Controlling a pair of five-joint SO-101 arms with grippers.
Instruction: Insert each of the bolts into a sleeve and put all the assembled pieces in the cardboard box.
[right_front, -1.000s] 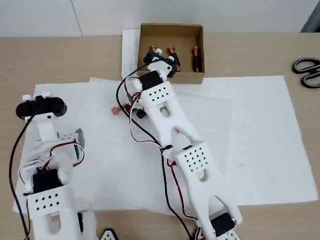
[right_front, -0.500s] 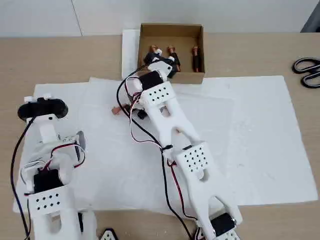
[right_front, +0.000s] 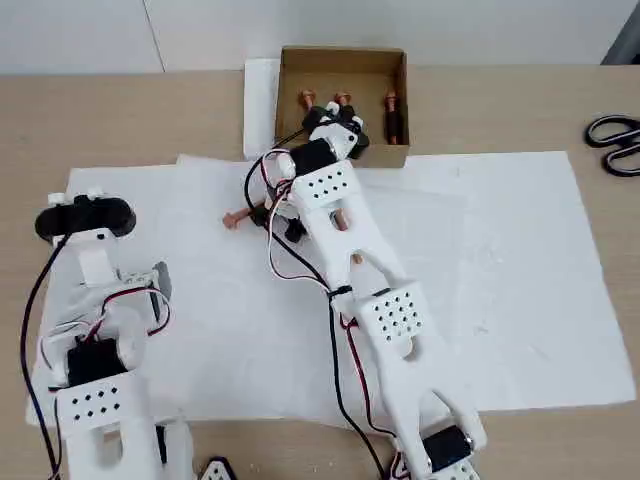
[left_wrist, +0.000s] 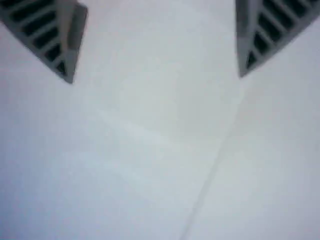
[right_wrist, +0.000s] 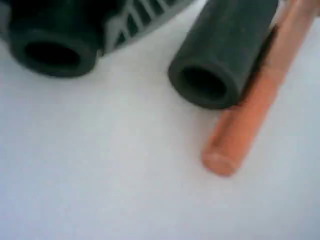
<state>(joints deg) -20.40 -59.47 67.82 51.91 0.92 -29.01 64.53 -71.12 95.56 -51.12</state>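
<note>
- The left claw (left_wrist: 154, 75) hangs spread wide over bare white paper (right_front: 500, 250), at 8 o'clock on the surface (right_front: 150, 110). It holds nothing and looks parked out of the other arm's way.
- The right claw (right_front: 277, 218) sits low among the loose parts, tucked beneath its own arm. I cannot tell whether it grips anything. A black sleeve (right_wrist: 50, 47) lies right up against it, probably the piece it is working on.
- A second sleeve (right_wrist: 220, 60) lies touching a copper bolt (right_wrist: 250, 115), side by side and not yet joined. The pair rests on the paper toward 7 o'clock from the cardboard box (right_front: 282, 100), handy for mating.
- The box stands at 12 o'clock and holds assembled pieces (right_front: 391, 117) laid lengthwise, so most of the job looks finished.
- Scissors (right_front: 615, 140) lie at 2 o'clock, well apart and seemingly unneeded.
</note>
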